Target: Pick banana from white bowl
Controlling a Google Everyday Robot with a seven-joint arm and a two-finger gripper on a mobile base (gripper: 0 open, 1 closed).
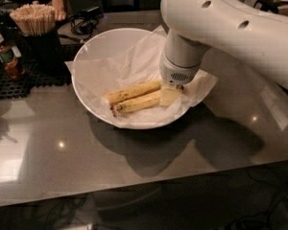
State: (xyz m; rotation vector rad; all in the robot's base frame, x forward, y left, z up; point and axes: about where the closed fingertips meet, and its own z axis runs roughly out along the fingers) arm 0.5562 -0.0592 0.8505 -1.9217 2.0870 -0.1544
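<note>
Camera view shows the banana (132, 91) lying in the white bowl (93, 47), toward the near side of it. It's the upper one of a pair: plump, fairly straight, yellow, with faint brown streaks along the skin. Right against it on the near side is a second banana (137, 103), with a dark curled stem at its left end.

Both are lying on a crinkled white paper liner (129, 61) that spills over the bowl's right rim. The bowl itself is wide, shallow, round and smooth.

The gripper (170, 96) is down inside the bowl at the right-hand ends of the bananas, hanging from a fat, glossy white arm (221, 28) that comes in from the top right. Honestly can't tell if the gripper is spread or clamped on anything, since the wrist hides most of it.

The bowl sits around the middle of the surface (134, 171), closer to the far edge. The surface is a polished grey top with lots of reflections.

Over at the far left corner there's a dark cup of wooden sticks (33, 18) and a small bottle (6, 56) of brown liquid, both on a black mesh mat (19, 80). Some black cables (84, 20) lie along the far edge.
</note>
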